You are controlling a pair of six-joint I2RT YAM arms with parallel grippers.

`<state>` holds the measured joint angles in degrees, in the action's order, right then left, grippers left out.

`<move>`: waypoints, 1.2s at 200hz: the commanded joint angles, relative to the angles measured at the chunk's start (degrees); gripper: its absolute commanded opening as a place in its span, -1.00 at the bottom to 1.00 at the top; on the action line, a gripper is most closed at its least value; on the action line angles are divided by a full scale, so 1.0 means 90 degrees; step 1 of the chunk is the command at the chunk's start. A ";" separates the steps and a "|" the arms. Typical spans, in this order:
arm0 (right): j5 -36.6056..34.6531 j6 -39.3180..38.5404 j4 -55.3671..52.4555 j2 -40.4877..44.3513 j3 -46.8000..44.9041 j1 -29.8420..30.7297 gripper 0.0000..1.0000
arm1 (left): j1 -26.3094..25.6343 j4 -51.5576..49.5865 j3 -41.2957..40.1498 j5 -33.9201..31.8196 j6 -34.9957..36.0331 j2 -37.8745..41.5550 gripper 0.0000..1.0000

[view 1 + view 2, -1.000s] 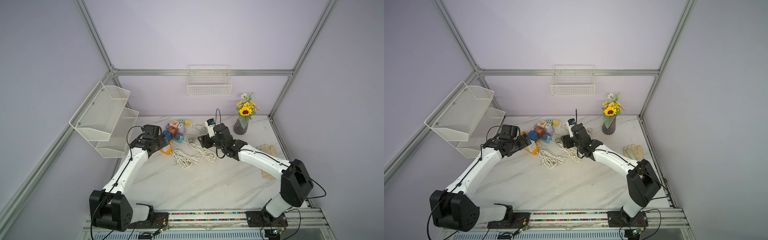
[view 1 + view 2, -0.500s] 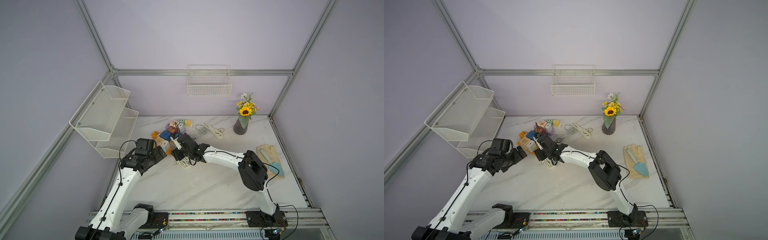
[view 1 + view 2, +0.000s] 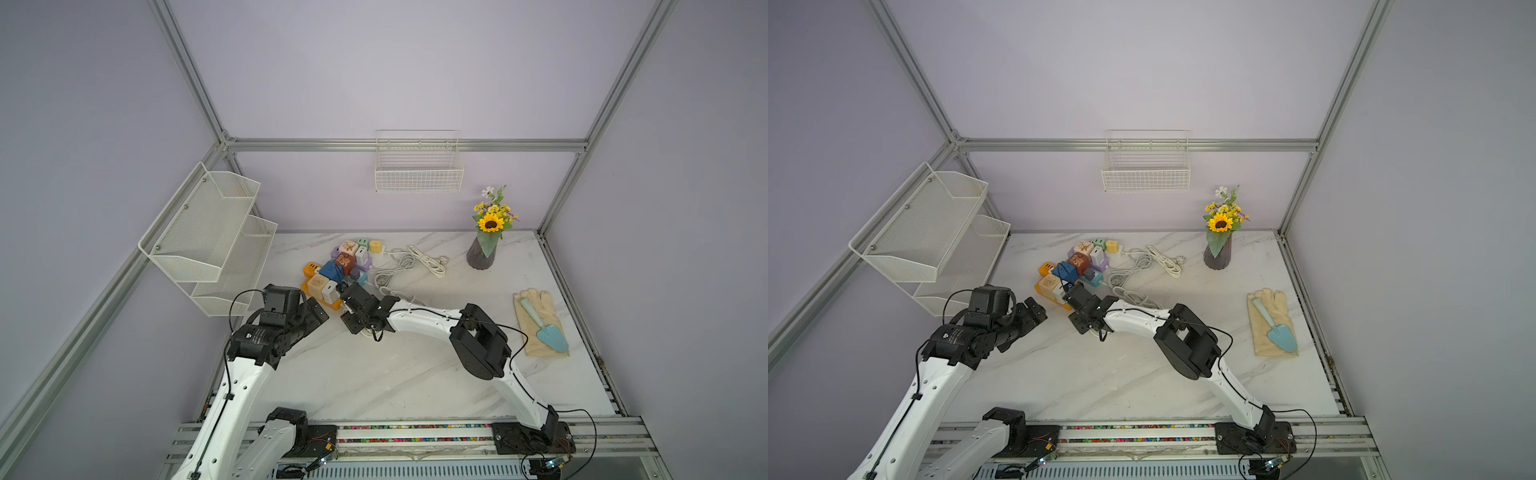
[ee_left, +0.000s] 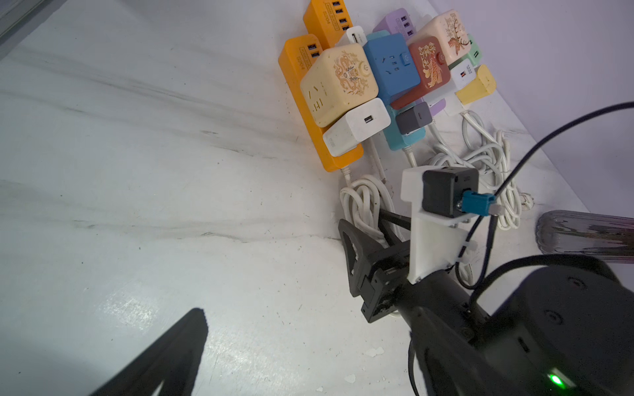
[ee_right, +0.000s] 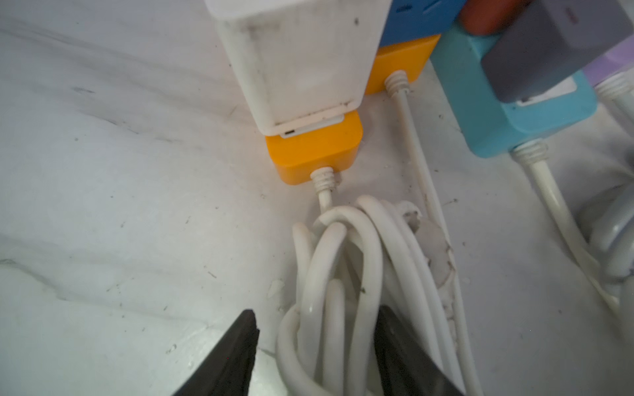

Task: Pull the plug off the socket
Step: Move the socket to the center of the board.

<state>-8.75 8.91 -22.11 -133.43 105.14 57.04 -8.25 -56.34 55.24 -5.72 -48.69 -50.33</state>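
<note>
Since a second ago the right arm has swung from the rear centre of the table across to the left arm's side, and the left arm has drawn back toward the front rail. Surface: white marble table [image 3: 374, 374], lavender walls, aluminium frame. The right gripper [image 5: 315, 313] sits low over the coiled white cord [image 5: 343, 260], its jaws apart and straddling the bundle. One finger [image 5: 398, 343] appears to lie against the coil and the other stands clear, so nothing is clamped. The left gripper [image 3: 316, 316] hovers beside it, jaws wide and empty. The white plug [image 5: 295, 61] is seated in the orange socket strip [image 5: 315, 154], directly ahead of the right fingertips. The cluster of coloured sockets [image 3: 345, 262] lies beyond it. Clearance: bare marble lies behind both grippers toward the front rail. The wire rack [image 3: 208, 232] overhangs the table edge near the left gripper.
</note>
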 commanded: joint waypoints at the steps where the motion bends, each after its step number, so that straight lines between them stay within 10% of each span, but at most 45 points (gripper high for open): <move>1: -0.0279 0.0085 -0.0339 -0.0114 0.0206 0.0146 0.15 | 0.0027 -0.0087 0.0083 0.0011 0.0092 0.0089 0.89; 93: -0.0289 0.0004 -0.0710 -0.0266 0.0186 0.0176 -0.22 | 0.0027 -0.0037 0.0333 0.0099 0.0074 -0.0032 0.89; 120: -0.0137 -0.0242 -0.0414 0.0306 -0.0570 0.0175 -0.48 | 0.0028 0.0018 0.0388 0.0189 -0.0156 -0.0163 0.89; 240: 0.0018 -0.0878 0.0037 0.2841 -0.4159 0.0171 -0.52 | 0.0028 -0.0089 0.0253 0.0024 -0.2524 -0.1327 0.69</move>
<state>-8.05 2.13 -19.16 -110.34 71.20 58.19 -8.25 -56.71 57.17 -4.75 -64.36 -60.16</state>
